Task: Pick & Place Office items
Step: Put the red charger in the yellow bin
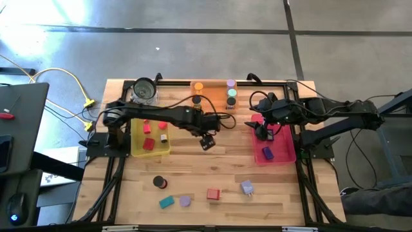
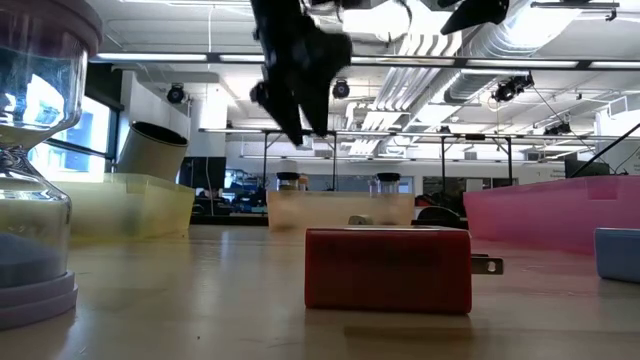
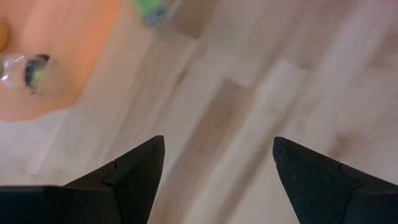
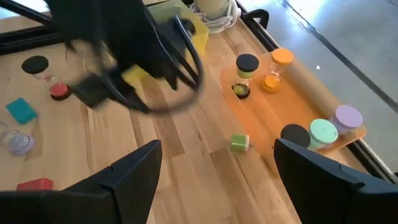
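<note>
The high view shows the left gripper (image 1: 207, 142) out past the yellow tray (image 1: 136, 149) toward the table's middle, its arm stretched across from the left, jaws spread wide with nothing between them; the left wrist view confirms bare wood under the fingers. Loose office items lie well on the near-edge side of it: a black-capped cylinder (image 1: 159, 183), a teal block (image 1: 167, 202), a lavender piece (image 1: 185, 201), a red block (image 1: 213, 193) and a pale blue block (image 1: 247, 187). The red block sits almost straight toward the near edge from the left gripper, long axis roughly across the table, and this arm looks nearer to it. The right gripper (image 1: 262, 133) hangs over the pink tray (image 1: 284, 155), also wide and empty.
</note>
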`<state>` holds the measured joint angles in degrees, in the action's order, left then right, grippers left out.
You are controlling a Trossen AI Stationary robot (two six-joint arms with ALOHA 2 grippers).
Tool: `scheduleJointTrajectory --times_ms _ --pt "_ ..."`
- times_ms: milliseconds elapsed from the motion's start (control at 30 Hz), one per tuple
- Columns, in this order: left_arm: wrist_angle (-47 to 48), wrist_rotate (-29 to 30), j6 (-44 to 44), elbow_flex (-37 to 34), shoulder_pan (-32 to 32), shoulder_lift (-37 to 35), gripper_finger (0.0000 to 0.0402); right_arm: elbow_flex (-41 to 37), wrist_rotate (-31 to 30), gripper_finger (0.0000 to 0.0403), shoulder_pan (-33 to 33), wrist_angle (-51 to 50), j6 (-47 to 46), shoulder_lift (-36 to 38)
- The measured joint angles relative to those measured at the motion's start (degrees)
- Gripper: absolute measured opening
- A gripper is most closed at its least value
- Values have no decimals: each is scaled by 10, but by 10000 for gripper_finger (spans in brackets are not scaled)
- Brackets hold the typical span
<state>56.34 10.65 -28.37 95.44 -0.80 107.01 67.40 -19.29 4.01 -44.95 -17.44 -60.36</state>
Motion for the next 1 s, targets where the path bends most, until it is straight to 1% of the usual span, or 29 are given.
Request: scheduleJointTrajectory --times_ms 67,200,400,567,700,867,1000 --pt "0 13 -15 0 -7 25 292 0 0 300 0 0 -11 0" --pt "-5 15 -31 0 -19 71 292 0 0 300 0 -2 -23 0" --pt "-22 15 -38 0 -34 114 292 0 16 300 0 -3 -40 0" --pt "-74 1 -63 0 -49 119 292 0 17 300 0 -2 -46 0" --pt "-129 -30 -82 0 -64 114 292 0 16 300 0 -2 -49 0" --pt "-203 -35 -109 1 -85 114 292 0 15 300 0 -2 -49 0" --pt "-227 -47 -110 1 -101 114 292 0 15 300 0 -2 -49 0"
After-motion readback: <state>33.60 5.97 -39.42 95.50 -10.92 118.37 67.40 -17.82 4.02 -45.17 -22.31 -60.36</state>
